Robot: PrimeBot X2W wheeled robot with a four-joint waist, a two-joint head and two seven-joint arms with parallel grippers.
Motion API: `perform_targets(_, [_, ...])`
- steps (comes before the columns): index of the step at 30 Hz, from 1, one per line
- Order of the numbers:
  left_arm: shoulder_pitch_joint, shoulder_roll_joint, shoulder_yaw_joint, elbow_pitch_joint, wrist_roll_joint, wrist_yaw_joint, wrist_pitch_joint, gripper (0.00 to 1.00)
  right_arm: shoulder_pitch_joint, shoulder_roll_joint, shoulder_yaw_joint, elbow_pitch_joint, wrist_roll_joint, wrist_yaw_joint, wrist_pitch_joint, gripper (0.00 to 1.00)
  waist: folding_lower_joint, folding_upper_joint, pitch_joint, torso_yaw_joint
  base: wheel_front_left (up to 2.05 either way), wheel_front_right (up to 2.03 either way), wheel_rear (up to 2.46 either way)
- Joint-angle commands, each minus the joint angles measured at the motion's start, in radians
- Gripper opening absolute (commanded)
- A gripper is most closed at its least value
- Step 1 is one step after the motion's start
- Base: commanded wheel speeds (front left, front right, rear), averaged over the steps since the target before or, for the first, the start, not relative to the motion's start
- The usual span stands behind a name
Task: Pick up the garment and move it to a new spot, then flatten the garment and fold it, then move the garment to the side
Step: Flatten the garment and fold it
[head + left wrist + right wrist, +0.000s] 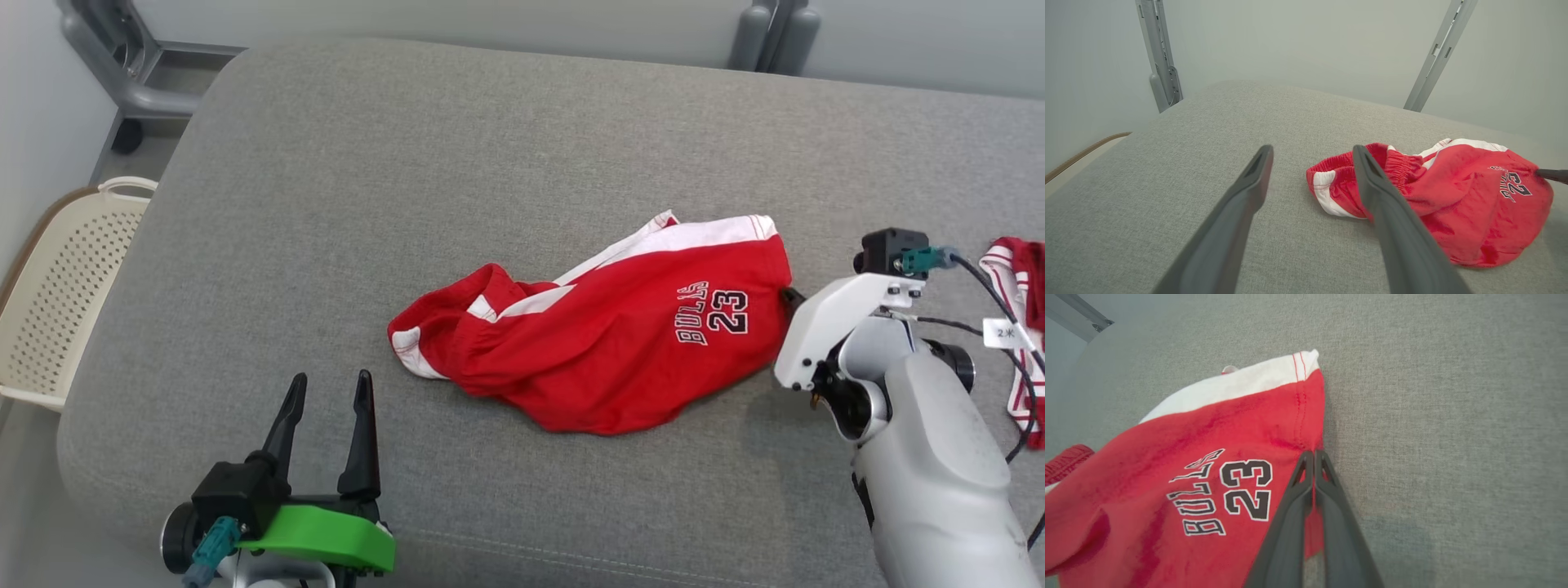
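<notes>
The garment (620, 343) is a pair of red shorts with white trim and "BULLS 23" printed on it, lying crumpled in the middle of the grey cushion (408, 163). My right gripper (1314, 452) is shut, pinching the garment (1188, 457) at the red hem on its right edge. In the head view the right gripper (790, 296) is mostly hidden behind its white wrist. My left gripper (331, 377) stands open at the lower left, apart from the garment and holding nothing. In the left wrist view the left gripper (1312, 149) points toward the garment's (1453, 204) waistband end.
A cream perforated basket (65, 286) stands on the floor left of the cushion. Another red-and-white cloth (1020, 310) lies at the right edge, with a cable and a white tag (1008, 333) before it. Grey metal frame legs (122, 82) stand behind the cushion.
</notes>
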Motion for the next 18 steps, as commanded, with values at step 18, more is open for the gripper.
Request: perform_targets(18, [0.031,0.015,0.021,-0.007,-0.013,0.026,0.004,1.0,0.478,-0.034,0.083,-0.492,0.064,0.0,0.184,0.0,0.0,0.0,-0.056,-0.112,0.0,0.0,0.0])
